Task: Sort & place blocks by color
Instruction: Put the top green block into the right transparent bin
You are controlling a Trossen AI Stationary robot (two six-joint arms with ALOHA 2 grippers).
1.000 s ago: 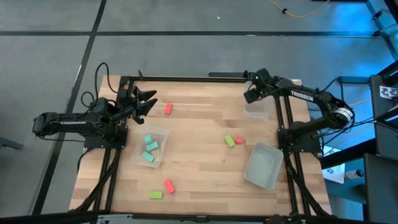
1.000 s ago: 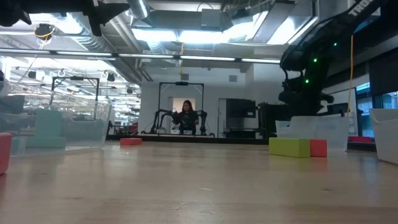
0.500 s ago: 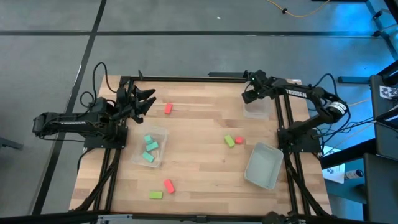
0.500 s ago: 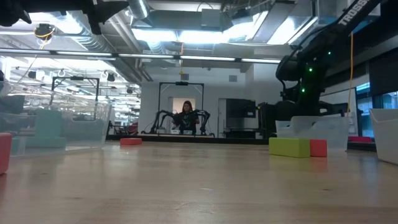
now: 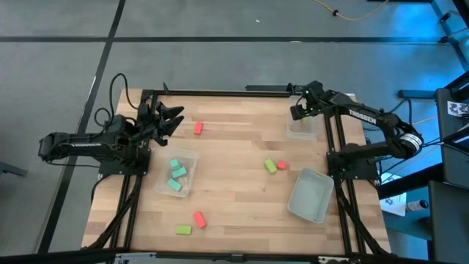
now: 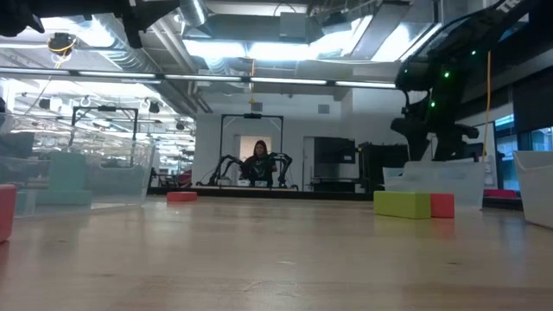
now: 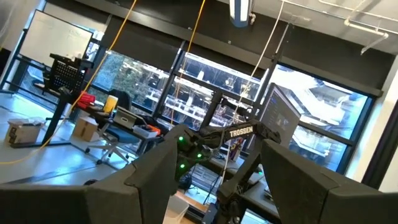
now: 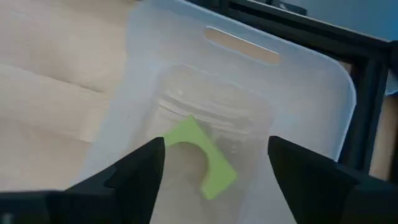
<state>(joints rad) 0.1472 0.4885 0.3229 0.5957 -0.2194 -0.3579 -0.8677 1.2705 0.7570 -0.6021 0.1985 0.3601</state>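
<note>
Pale wooden boards make up my surface (image 5: 234,147), framed in black rail, with grey floor around it and, across the low view, a bright lab where a person (image 6: 260,161) sits far off. My right hand (image 5: 301,110) hangs over the clear tub (image 5: 301,129) at two o'clock on the surface, fingers (image 8: 134,171) spread apart and gripping nothing; beneath them a lime block (image 8: 200,157) lies inside that tub, tilted, not touching either finger. My left hand (image 5: 167,117) waits at ten o'clock, raised and pointing out into the room, fingers (image 7: 143,186) parted and empty.

I judge this a release just made; to finish it well I should lift straight up before swinging away, so neither finger clips the tub wall or drags the block back out.

Three teal blocks (image 5: 176,174) lie in the tub (image 5: 192,165) at eight o'clock; a third tub (image 5: 311,195) at four o'clock looks empty. Loose on the boards: a red block (image 5: 198,128) at eleven o'clock, a lime block (image 5: 270,166) and red block (image 5: 281,166) together just right of centre, and a red block (image 5: 198,218) with a lime one (image 5: 183,229) near six o'clock; the centre pair sits closest to me, so I would take the lime one next.
</note>
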